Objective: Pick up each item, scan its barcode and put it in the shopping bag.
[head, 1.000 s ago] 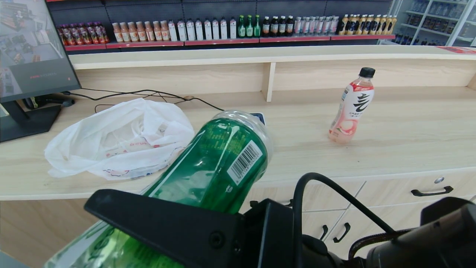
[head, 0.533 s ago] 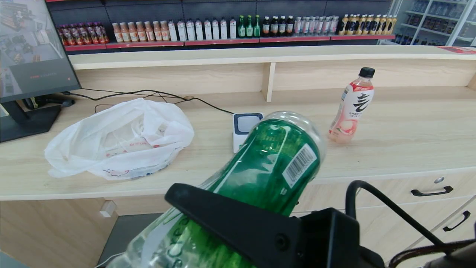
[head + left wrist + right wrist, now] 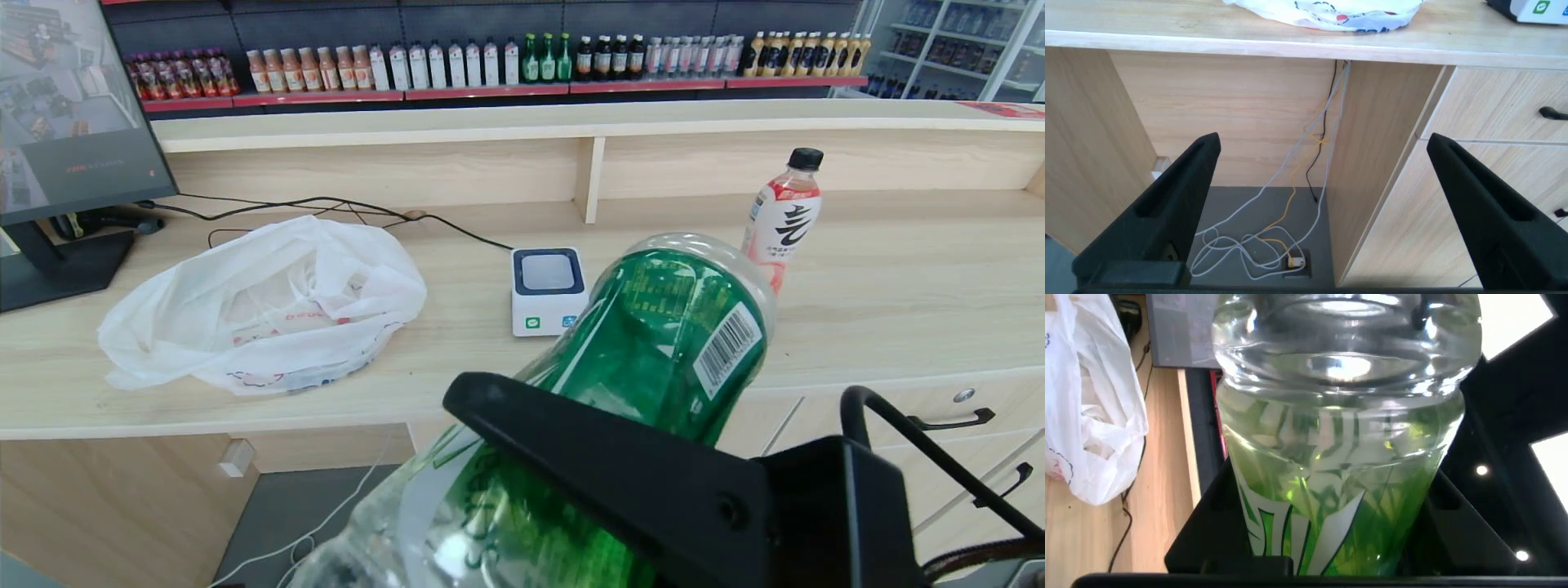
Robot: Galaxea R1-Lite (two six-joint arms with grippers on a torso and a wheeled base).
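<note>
A: Started big with the counter (image 3: 898,310). Long, flat, pale wood-grain laminate with a raised back ledge and drawers (image 3: 1004,396) below. Carried a dark monitor (image 3: 73,106) at the left end. Anything inside the containers?

B: Checked the shopping bag (image 3: 261,310) first. Thin, crinkly white plastic, slumped in a loose heap on the left part of the counter, near the monitor. Showed pale boxy shapes through the film, couldn't tell what exactly.

A: And the green bottle (image 3: 653,351)?

B: Hung in the air before the counter's front edge, tilted, base pointing up and away. Round, glossy, clear ribbed plastic under a green wrap, with a white barcode patch near the base, turned upward. Couldn't tell how full. Clamped around the body by the right gripper (image 3: 1331,527), black and matte, pressing on both sides.

A: Left gripper (image 3: 1323,204)?

B: Spread wide, held nothing, sat in front of the counter, a little above its top, facing the open gap and the loose cables (image 3: 1290,237) on the floor.

A: Smaller stuff?

B: Spotted a slim pink bottle (image 3: 784,220), black cap, upright on the counter, lower half hidden behind the green one. Then the scanner (image 3: 547,290): small white box, rounded corners, dark-framed glassy window on top, right of the bag and apart from it.
</note>
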